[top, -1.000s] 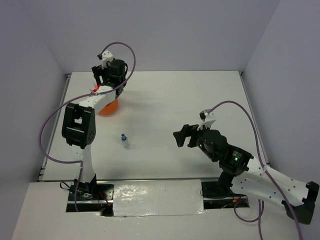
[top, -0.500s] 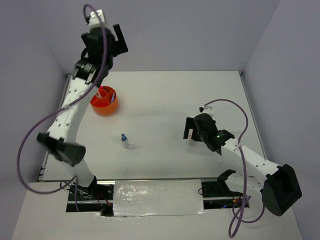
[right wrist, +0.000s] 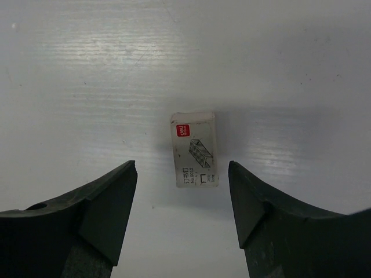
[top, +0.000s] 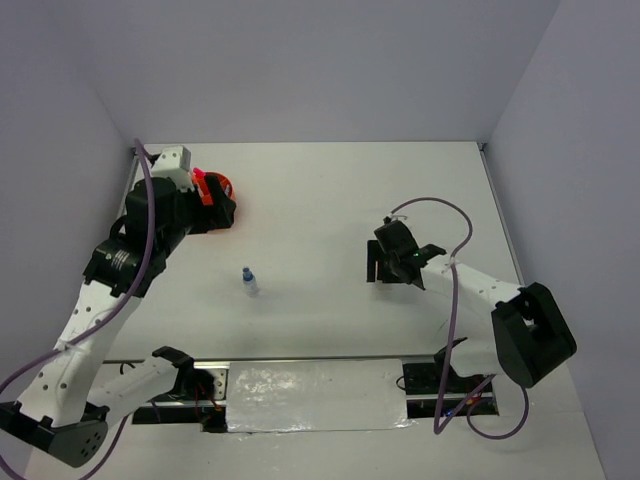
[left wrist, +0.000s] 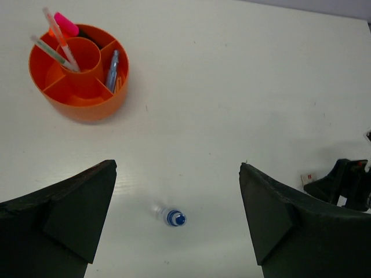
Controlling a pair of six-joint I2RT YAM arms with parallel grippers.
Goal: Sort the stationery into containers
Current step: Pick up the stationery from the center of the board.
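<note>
The round orange organiser (left wrist: 79,87) stands at the far left and holds thin pens in its centre well, a pink-capped highlighter (left wrist: 66,24) and a light-blue piece (left wrist: 112,68) in ring compartments. In the top view, part of the organiser (top: 222,186) shows behind my left gripper (top: 212,214). The blue-capped clear bottle (left wrist: 173,217) (top: 247,281) stands upright on the table. My left gripper (left wrist: 178,168) is open and empty, high above the bottle. My right gripper (right wrist: 182,167) (top: 378,264) is open and low over the table. A small white box printed with staples (right wrist: 195,149) lies flat just ahead of its fingertips.
White table with grey walls on the left, far and right sides. The left wrist view shows the right gripper (left wrist: 346,184) and the white box (left wrist: 307,178) at the right edge. Purple cables loop from both arms.
My left arm has swung up to a higher spot just in front of the organiser. My right arm has stretched out and its gripper has come down close to the table.
</note>
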